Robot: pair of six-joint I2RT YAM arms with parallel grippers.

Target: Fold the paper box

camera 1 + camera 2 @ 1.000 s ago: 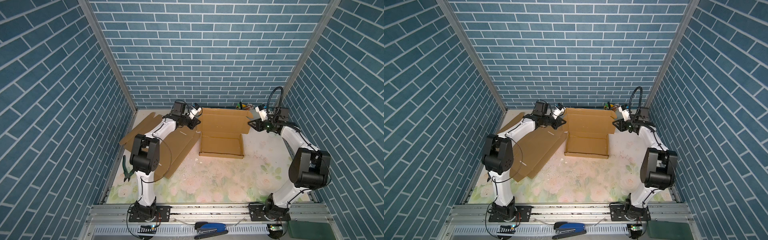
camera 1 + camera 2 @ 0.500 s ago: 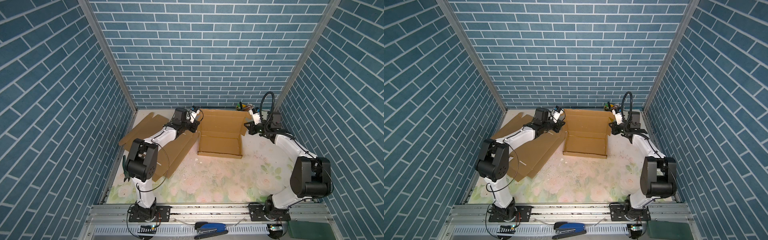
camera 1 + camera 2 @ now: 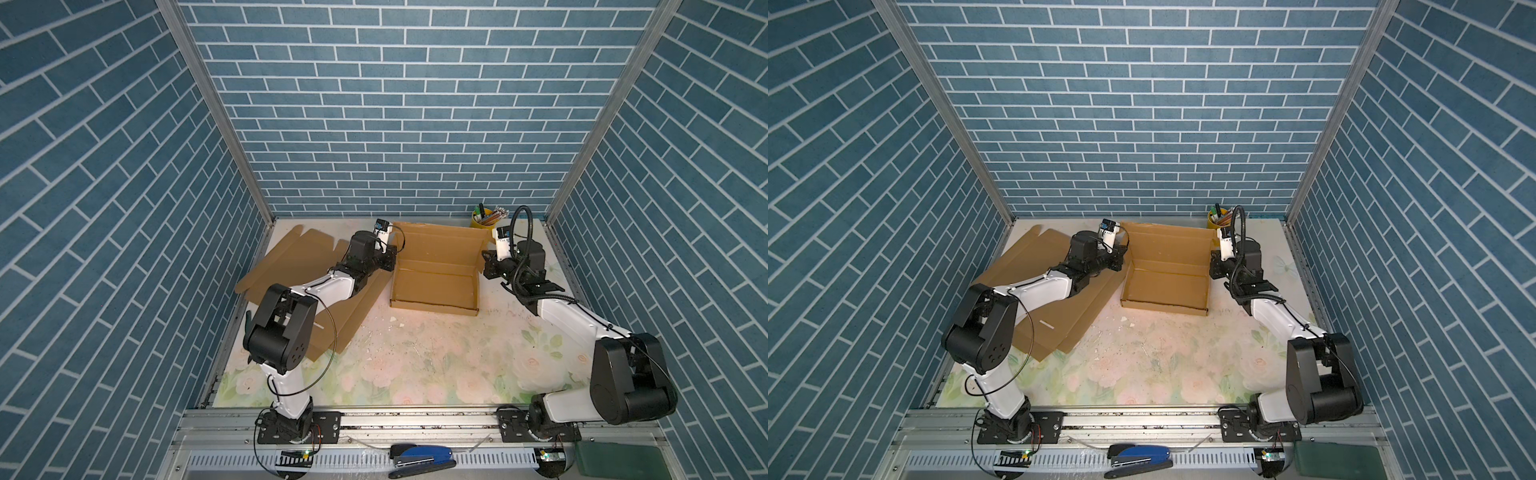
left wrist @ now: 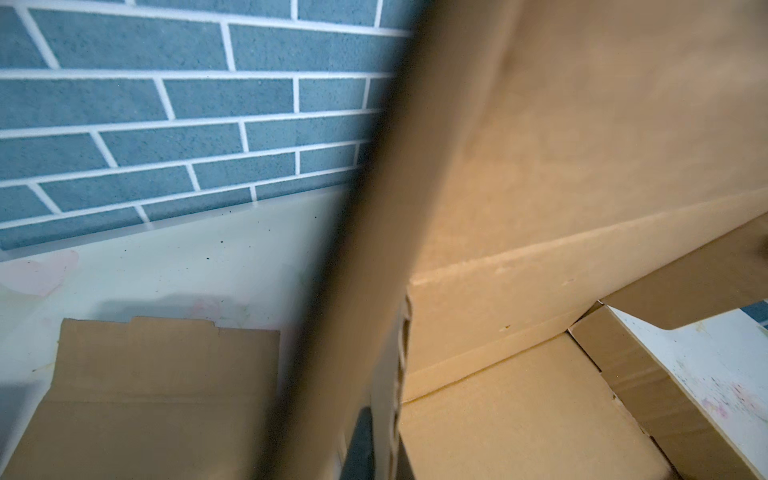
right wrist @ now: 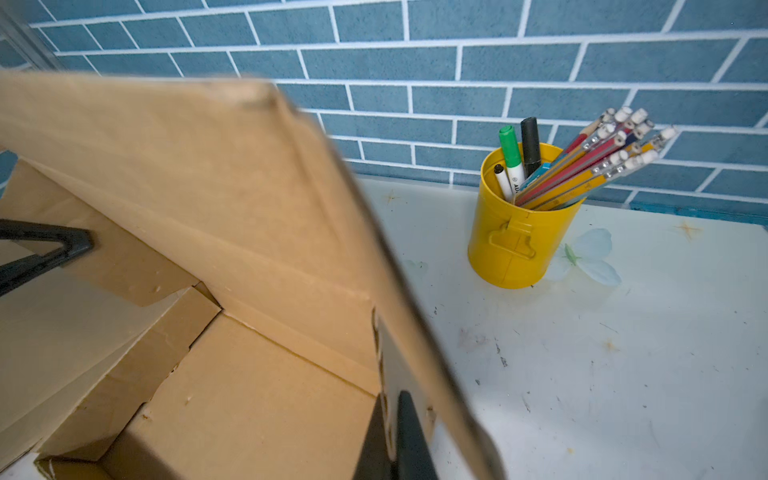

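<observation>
1. Left hand (image 3: 390,261) and right hand (image 3: 485,268): both clamped shut on cardboard, one on each side edge of the paper box (image 3: 432,286), about level with the lid's hinge crease. In the wrist views a thin corrugated edge sits pinched against dark fingers (image 5: 409,436). Nothing else is held.
2. Bench (image 3: 415,365): floral top, bare across the front middle apart from small white crumbs.
3. Flat cardboard sheets (image 3: 299,257): unfolded blanks lying on the left of the bench, under the left arm. They run up to the box's left wall; touching or just beside, can't tell.
4. Paper box: back-centre of the bench, between the two hands.
   - Done: the tray is formed, with the front wall and both side walls standing and the floor showing.
   - Not done: the lid panel is up and tilted back toward the rear wall. Box is open.
   - Left to do, my guess: swing the lid forward and down, then tuck its side flaps and front lip into the tray. I'd call it past halfway, with closing remaining.
5. Stapler (image 3: 424,457): blue and black, on the front rail below the bench, well apart from the work.
6. Pencil cup (image 5: 515,232): yellow and full of pens and pencils, by the back wall behind the right hand. It's near the lid's right corner but clear of it.
</observation>
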